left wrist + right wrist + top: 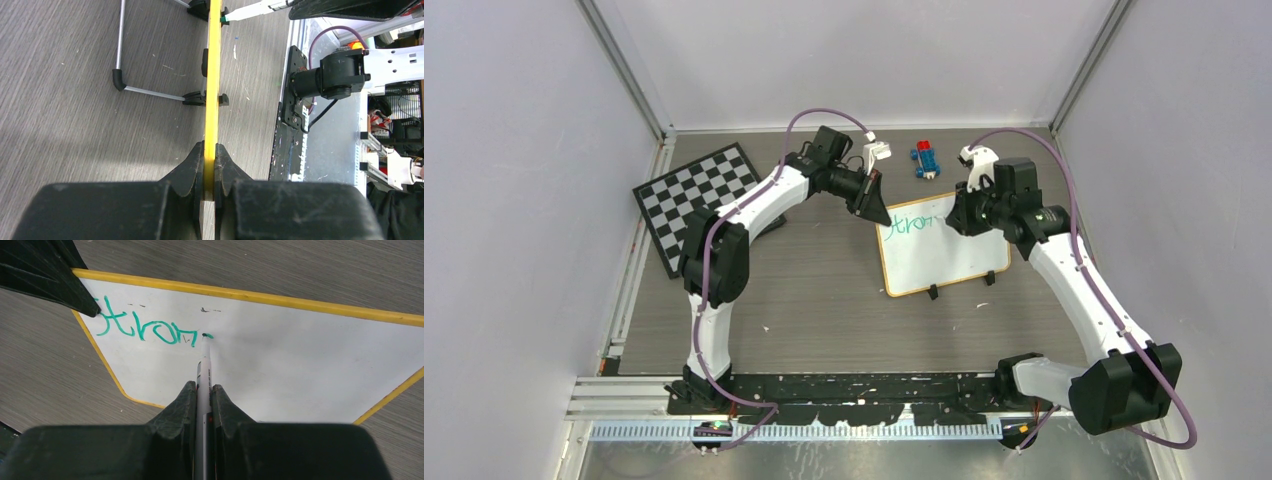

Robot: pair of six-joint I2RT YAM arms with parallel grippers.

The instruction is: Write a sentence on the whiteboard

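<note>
The right gripper [203, 390] is clamped on a marker [204, 365] whose tip touches the whiteboard [310, 370] just past green "Stron", so the sentence [145, 330] looks barely begun, and the next move calls for shaping the following letter with light, steady contact. The board sits mid-worktop [824, 310], the left gripper [210, 152] pinched shut on its yellow frame at the left corner. Ample white lies rightward; the far edge runs close above the line, with coloured blocks [926, 160] beyond.

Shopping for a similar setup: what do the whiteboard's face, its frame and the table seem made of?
Whiteboard face: smooth white coated panel, judging by its faint sheen. Frame: thin yellow-tan strip, wood or plastic, unclear. Table: matte grey wood-grain, probably laminate.
</note>
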